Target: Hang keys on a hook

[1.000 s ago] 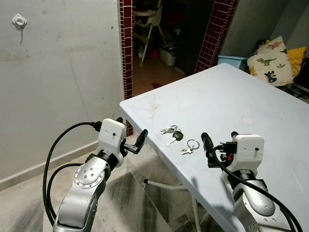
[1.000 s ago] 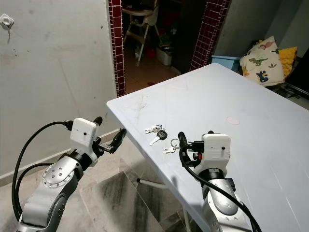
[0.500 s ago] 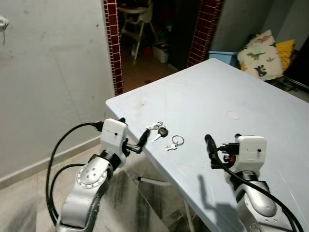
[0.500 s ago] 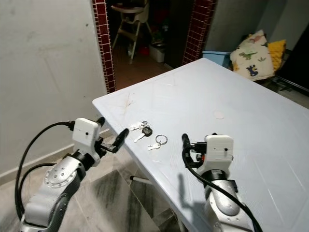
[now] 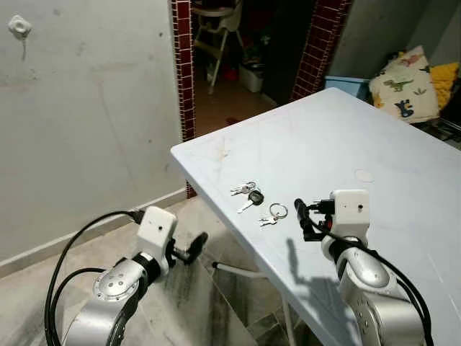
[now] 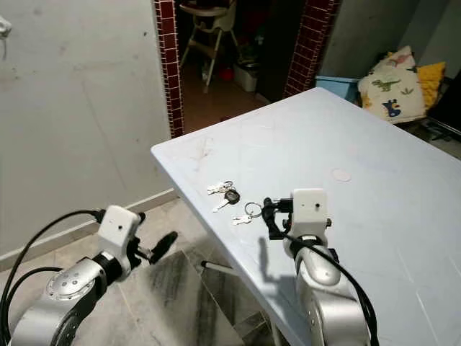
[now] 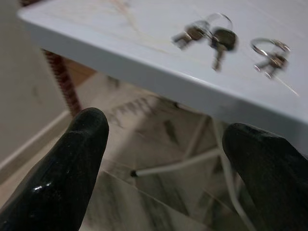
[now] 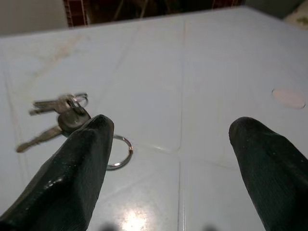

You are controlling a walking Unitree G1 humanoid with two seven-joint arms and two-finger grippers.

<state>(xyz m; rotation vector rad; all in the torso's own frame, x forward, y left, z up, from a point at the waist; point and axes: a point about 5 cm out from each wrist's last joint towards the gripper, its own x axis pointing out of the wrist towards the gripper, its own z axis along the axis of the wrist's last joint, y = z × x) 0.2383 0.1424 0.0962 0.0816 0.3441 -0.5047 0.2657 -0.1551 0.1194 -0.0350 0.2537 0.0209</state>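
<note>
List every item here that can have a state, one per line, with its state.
Bunch of silver keys with a black-headed key: flat on the white table, ungrasped.
Small silver keys on a split ring: flat on the table, ungrasped.
Wall hook: nothing hanging.
Right claw: open, above the table beside the ring.
Left claw: open, off the table's edge.

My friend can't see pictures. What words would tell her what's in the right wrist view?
Two black, open fingers of the robot's right end effector hover over a pale table. Two bunches of keys lie there: a black-headed bunch and a silver key ring.
</note>
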